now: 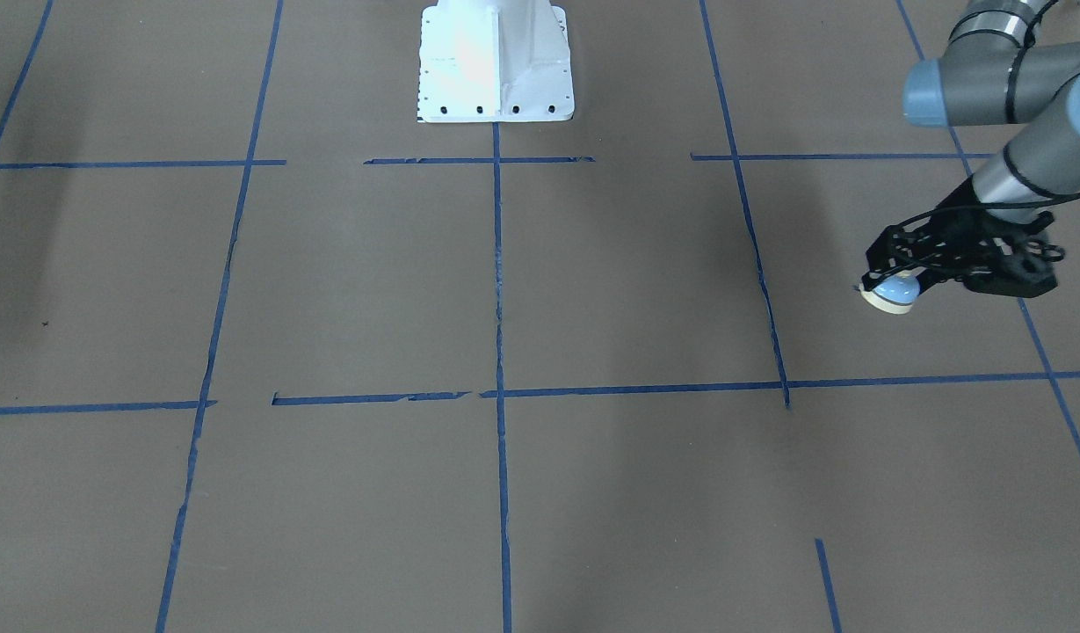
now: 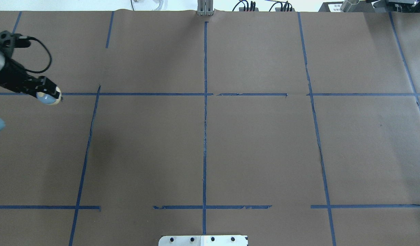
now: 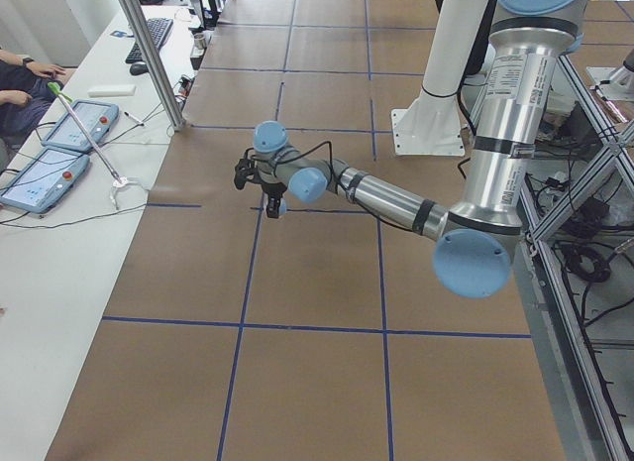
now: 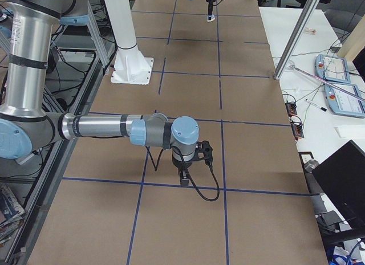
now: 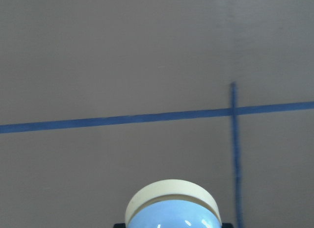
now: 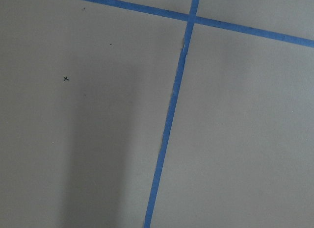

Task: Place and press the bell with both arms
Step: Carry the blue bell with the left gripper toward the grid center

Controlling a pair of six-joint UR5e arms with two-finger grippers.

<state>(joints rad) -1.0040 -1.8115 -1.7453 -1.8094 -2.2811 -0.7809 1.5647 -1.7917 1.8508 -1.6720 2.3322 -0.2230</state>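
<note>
Carrying the bell (image 1: 891,294) to a set-down spot looks like the step in hand. The left claw (image 1: 893,280) is clamped on the blue dome, and the cream rim faces the desk (image 1: 592,290). The bell is well out to the robot's left of the white pedestal (image 1: 496,61) and forward of it. It hangs well clear of the paper.

To place it well, the left arm should level the rim, lower it flat, then let go straight upward so the button is free.

The right claw (image 4: 185,176) hangs forward of the pedestal on its other side. It shows only in a side view, so wide or narrow cannot be told.

Nothing but blue tape lines (image 2: 205,136) shows on the paper in front of the pedestal, a stretch both arms could likely reach. It lies well away from the desk's ends.
</note>
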